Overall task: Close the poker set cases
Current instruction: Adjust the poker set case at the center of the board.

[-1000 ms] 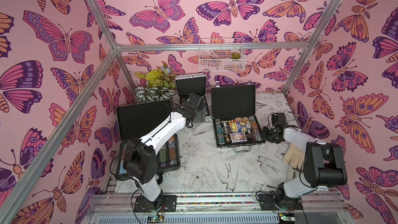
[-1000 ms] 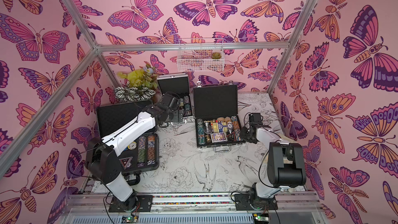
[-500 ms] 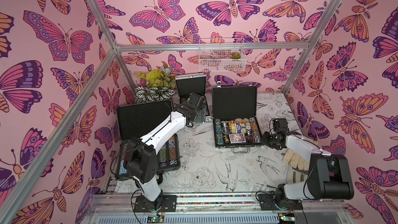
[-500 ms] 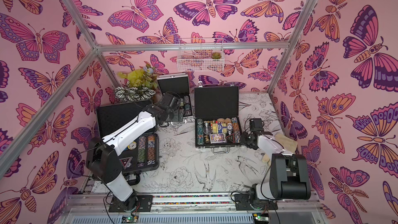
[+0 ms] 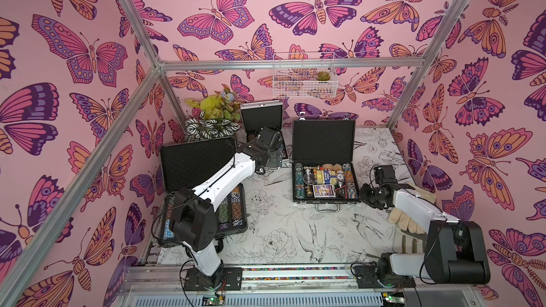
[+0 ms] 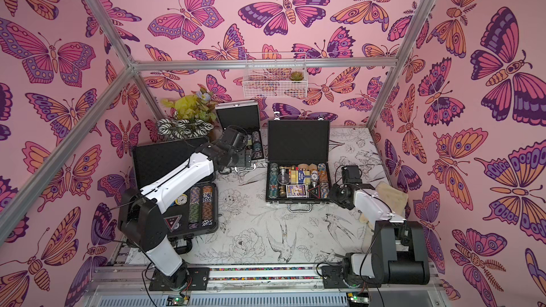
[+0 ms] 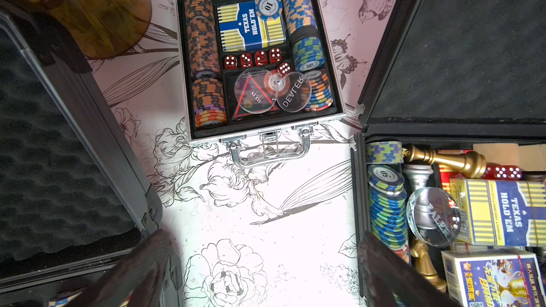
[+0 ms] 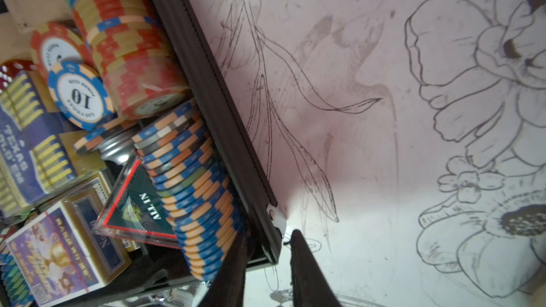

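Note:
All three poker set cases stand open in both top views. The large black case is at the left, the small silver case at the back, and the medium black case in the middle. My left gripper hovers over the table in front of the small silver case. It is wide open and holds nothing. My right gripper is at the medium case's front right corner. There it stands a little open astride the case wall, one finger inside by the chips.
A white wire basket hangs on the back wall. Potted plants stand at the back left beside the small case. A beige glove lies at the right under my right arm. Bare floral mat spreads in front of the cases.
My right arm has drawn back along the medium case's right side to its front corner, and its jaws have widened a little. The left arm and the lids of the large and small cases have not moved.

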Controlling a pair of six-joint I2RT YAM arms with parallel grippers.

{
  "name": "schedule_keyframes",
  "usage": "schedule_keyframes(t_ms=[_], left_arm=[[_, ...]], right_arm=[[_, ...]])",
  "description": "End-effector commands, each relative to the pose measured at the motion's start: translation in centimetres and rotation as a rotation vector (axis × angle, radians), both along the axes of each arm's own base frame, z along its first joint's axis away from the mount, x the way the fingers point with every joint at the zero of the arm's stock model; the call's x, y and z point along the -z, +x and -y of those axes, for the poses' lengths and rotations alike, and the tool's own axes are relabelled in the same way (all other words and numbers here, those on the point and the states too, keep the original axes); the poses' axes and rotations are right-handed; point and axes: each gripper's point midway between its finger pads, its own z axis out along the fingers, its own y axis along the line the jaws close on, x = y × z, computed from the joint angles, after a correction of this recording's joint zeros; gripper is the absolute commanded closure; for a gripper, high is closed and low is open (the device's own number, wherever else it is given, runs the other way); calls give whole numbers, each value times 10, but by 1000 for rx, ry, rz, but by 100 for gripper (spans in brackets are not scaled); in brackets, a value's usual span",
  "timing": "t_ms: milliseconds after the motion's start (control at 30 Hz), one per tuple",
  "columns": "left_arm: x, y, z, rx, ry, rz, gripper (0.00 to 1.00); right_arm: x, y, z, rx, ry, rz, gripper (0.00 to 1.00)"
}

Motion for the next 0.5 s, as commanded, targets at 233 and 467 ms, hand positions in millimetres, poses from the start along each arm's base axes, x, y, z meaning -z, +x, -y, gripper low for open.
schedule_keyframes(t_ms=[233,467], left_arm=[[2,-1,-8,-20,21,-11,0],[11,-2,-8,-32,15,-39,0]], right_arm=[[-70,45,17,-7,-62,92,65],[-132,102,-26,-41,118,313,64]])
